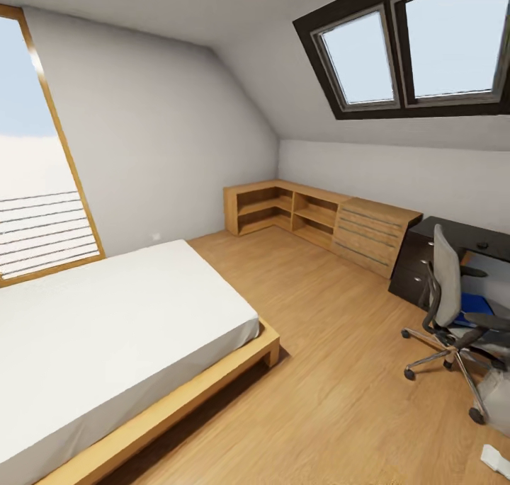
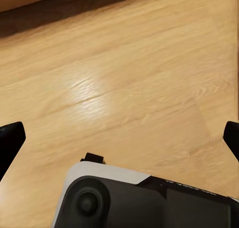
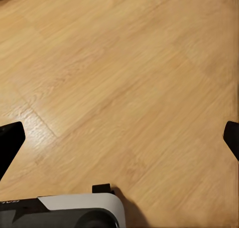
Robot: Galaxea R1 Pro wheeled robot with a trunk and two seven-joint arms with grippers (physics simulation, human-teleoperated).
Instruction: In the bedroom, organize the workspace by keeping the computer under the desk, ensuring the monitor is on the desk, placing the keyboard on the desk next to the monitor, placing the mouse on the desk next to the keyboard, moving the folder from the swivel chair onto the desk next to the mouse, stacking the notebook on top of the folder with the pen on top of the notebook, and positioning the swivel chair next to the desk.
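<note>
Room: an attic bedroom with a wooden floor point(image 1: 333, 372), a low bed point(image 1: 106, 343) and two roof windows point(image 1: 411, 46).
Desk: the desk point(image 1: 460, 234) stands against the far wall, at the right edge of the head view, and its black drawer unit touches the light wooden cabinets point(image 1: 319, 216).
Small dark thing: one small dark object point(image 1: 482, 245) lies on the desk top; it is too small to name.
Chair: the swivel chair point(image 1: 453, 308) stands just in front of the desk, its back turned toward the drawer unit.
Folder: the blue folder point(image 1: 473, 306) lies on the chair seat, so it is not yet on the desk.
White thing: a white object point(image 1: 496, 460) lies on the floor, on the near side of the chair, well apart from the desk; I cannot tell what it is.
Left pincer: the left gripper point(image 2: 119, 133) is wide open and empty, with the two dark fingertips point(image 2: 10, 138) at opposite edges of its wrist view and bare floor between them.
Right pincer: the right gripper point(image 3: 119, 133) is also wide open and holds nothing over the floor.
Why so: I think the robot is on its way toward the desk, so both arms hang low and free.
Next step: probably to drive nearer to the chair and reach for the folder.
</note>
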